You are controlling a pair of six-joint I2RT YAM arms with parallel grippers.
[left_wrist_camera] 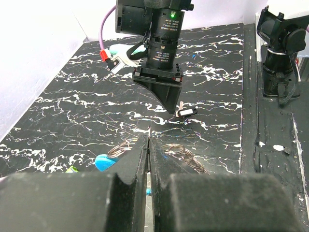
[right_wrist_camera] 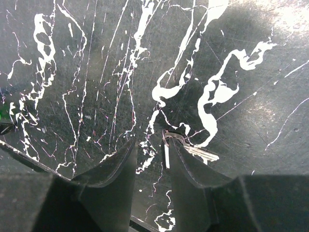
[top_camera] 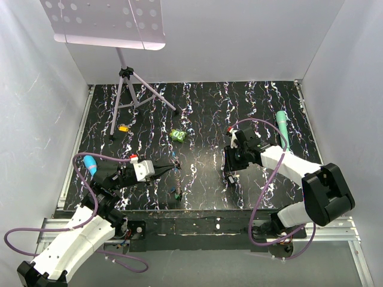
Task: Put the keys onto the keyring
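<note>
A flat black table (top_camera: 251, 101) with white wiggly lines like marble is lying inside plain white walls (top_camera: 36, 89). A thin metal stand (top_camera: 128, 89) on three legs is standing at the back, holding up a white plate full of little holes. A bumpy green lump (top_camera: 178, 135) and a smooth teal marker (top_camera: 281, 125) are resting on the table. The left gripper (left_wrist_camera: 148, 142) is keeping its soft black fingers pressed together. The keyring (left_wrist_camera: 178, 150) is showing as thin shiny loops on both sides of them, with a bright blue clip (left_wrist_camera: 104, 163) beside it; I cannot tell if they are pinching it. The right gripper (right_wrist_camera: 152, 142) is holding its fingers spread, and a tiny silver key (right_wrist_camera: 198, 152) is lying flat, touching one fingertip.
</note>
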